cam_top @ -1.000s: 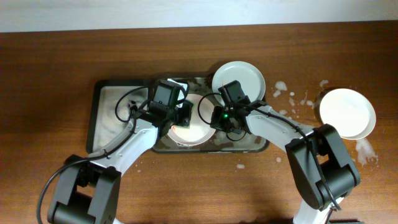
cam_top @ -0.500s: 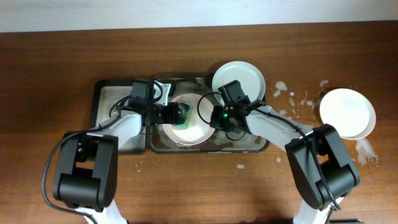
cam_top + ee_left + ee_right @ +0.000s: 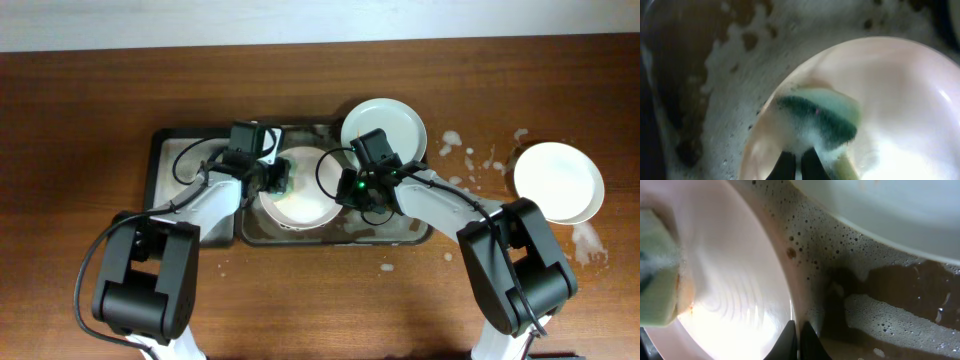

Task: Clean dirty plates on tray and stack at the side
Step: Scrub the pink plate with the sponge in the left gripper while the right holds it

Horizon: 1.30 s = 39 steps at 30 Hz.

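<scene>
We find the left gripper [image 3: 798, 163] nearly closed, its two dark fingertips pinching a foamy green sponge [image 3: 819, 114] and pressing it onto the plate being washed [image 3: 895, 100]. The right gripper [image 3: 799, 337] is likewise almost shut, clamped over that plate's rim on the side away from the sponge. This plate lies flat inside the soapy tray [image 3: 340, 237], in its left half.

Over the last second the sponge has travelled slightly further left on the plate, while the right gripper has not moved. We judge this a scrubbing stroke in progress, with the plate held steady for it. A faint orange tinge shows beside the sponge in the right wrist view, so washing looks unfinished.

A second plate [image 3: 385, 124] overlaps the tray's upper right corner, seemingly awaiting its turn. A third plate [image 3: 558, 180] sits well to the right of the tray among foam spots [image 3: 470, 160]. We take it as the start of the stack.
</scene>
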Each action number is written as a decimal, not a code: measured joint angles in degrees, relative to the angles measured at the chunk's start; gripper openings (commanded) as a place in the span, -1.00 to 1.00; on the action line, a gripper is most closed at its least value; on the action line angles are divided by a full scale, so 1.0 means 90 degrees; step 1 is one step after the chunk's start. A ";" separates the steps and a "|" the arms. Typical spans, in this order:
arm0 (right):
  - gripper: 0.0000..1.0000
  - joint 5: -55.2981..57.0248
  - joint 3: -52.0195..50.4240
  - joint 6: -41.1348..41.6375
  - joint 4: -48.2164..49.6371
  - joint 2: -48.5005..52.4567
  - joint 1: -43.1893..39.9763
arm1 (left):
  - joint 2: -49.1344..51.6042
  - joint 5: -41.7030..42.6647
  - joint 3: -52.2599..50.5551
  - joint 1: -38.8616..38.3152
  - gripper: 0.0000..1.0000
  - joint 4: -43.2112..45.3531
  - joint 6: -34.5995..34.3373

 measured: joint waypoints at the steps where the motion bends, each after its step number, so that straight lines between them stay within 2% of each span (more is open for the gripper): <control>1: -0.92 0.0000 0.0000 -0.0002 -0.0007 0.0000 0.0000 | 0.0000 -0.0168 0.0221 -0.0153 -0.99 -0.0114 0.0027; 3: -0.92 0.0000 0.0000 -0.0002 -0.0019 0.0000 0.0000 | -0.0046 -0.0250 0.0444 -0.0279 -0.99 -0.0121 0.0041; 6: -0.92 -0.0002 0.0000 -0.0007 -0.0022 0.0000 0.0000 | -0.0784 -0.0403 0.0527 -0.0289 -0.99 -0.0277 0.0041; 9: -0.92 -0.0002 0.0000 -0.0005 -0.0024 0.0000 0.0000 | -0.1231 -0.0522 0.0617 -0.0289 -0.99 -0.1139 0.0041; 11: -0.92 -0.0002 0.0000 -0.0005 -0.0022 0.0000 0.0000 | -0.1156 -0.0610 0.0580 -0.0335 -0.99 -0.1311 0.0236; 14: -0.92 -0.0002 0.0000 -0.0002 -0.0022 0.0000 0.0000 | -0.0459 -0.0758 0.0520 -0.0940 -0.99 -0.1336 0.0964; 21: -0.92 -0.0002 0.0000 -0.0002 -0.0039 0.0000 0.0000 | 0.0185 -0.1192 0.0602 -0.1256 -0.99 -0.1382 0.1258; 23: -0.92 -0.0002 0.0000 -0.0005 -0.0039 0.0000 0.0000 | 0.0226 -0.1870 0.0631 -0.1311 -0.99 -0.1382 0.0935; 26: -0.92 -0.0002 0.0000 -0.0005 -0.0039 0.0000 0.0000 | 0.0350 -0.3432 0.0629 -0.1328 -0.99 -0.1387 0.0469; 33: -0.92 -0.0192 0.0000 -0.0005 0.0068 0.0000 0.0015 | 0.0478 -0.4711 0.0607 -0.1469 -0.99 -0.1207 -0.0061; 36: -0.92 -0.0194 0.0000 0.0000 0.0032 0.0000 0.0012 | 0.0461 -0.5187 0.0935 -0.1467 -0.99 -0.1217 -0.0296; 39: -0.92 -0.0192 0.0000 -0.0005 0.0017 0.0000 0.0007 | -0.0019 -0.4932 0.1071 -0.1457 -0.99 -0.1270 -0.0345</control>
